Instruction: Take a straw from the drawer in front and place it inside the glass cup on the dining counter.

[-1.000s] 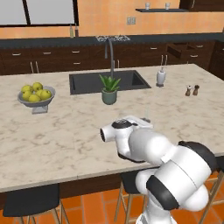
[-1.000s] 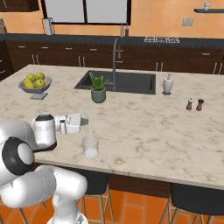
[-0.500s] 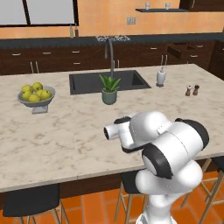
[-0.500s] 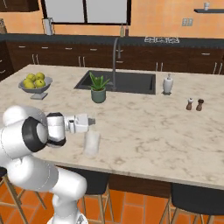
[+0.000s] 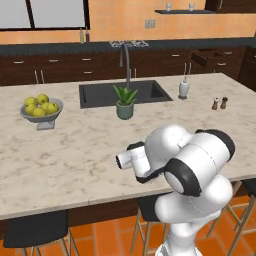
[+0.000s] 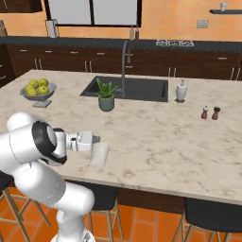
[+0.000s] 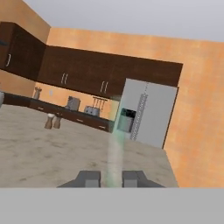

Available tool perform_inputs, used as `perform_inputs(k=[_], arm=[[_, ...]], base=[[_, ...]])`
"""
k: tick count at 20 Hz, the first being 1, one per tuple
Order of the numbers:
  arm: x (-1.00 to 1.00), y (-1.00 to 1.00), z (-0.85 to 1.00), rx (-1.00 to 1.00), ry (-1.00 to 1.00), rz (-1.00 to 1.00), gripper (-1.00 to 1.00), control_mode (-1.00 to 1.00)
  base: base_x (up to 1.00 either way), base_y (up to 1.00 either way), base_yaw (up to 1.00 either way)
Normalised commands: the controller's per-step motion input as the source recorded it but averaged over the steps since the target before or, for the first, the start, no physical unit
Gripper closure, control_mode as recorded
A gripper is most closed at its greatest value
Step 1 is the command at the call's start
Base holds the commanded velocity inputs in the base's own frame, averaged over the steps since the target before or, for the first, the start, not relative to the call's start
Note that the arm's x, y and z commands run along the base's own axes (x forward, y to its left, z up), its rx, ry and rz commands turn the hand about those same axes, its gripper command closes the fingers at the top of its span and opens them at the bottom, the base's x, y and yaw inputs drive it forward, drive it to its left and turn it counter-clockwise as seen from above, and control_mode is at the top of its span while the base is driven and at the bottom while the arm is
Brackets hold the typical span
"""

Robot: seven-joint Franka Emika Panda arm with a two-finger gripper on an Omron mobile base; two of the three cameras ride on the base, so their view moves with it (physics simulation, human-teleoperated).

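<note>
Sideways over the dining counter [image 6: 156, 142], fingers [image 7: 89, 178] narrowly flanking straw.

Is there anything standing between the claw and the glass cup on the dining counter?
Nothing visible does. The glass cup stands just ahead of the claw on the dining counter; the potted plant is farther back.

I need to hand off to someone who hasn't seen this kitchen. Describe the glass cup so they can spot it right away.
Start at the dining counter, the big pale marbled island with the dark sink. Near its front edge, right beside the pincer, stands the glass cup. It is a small, clear, slightly tapered tumbler, see-through against the stone, unlike the green potted plant and the fruit bowl farther back.
</note>
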Motion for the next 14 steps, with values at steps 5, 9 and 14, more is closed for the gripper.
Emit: perform_inputs(k=[5, 9, 14], arm=[[-0.27, 0.0, -0.09, 0.0, 0.0, 0.0, -1.0, -1.0], [-0.11, 0.0, -0.01, 0.0, 0.0, 0.0, -1.0, -1.0], [-0.23, 0.0, 0.16, 0.01, -0.01, 0.0, -1.0, -1.0]], base=[[0.0, 0.0, 0.0], [0.0, 0.0, 0.0], [0.0, 0.0, 0.0]])
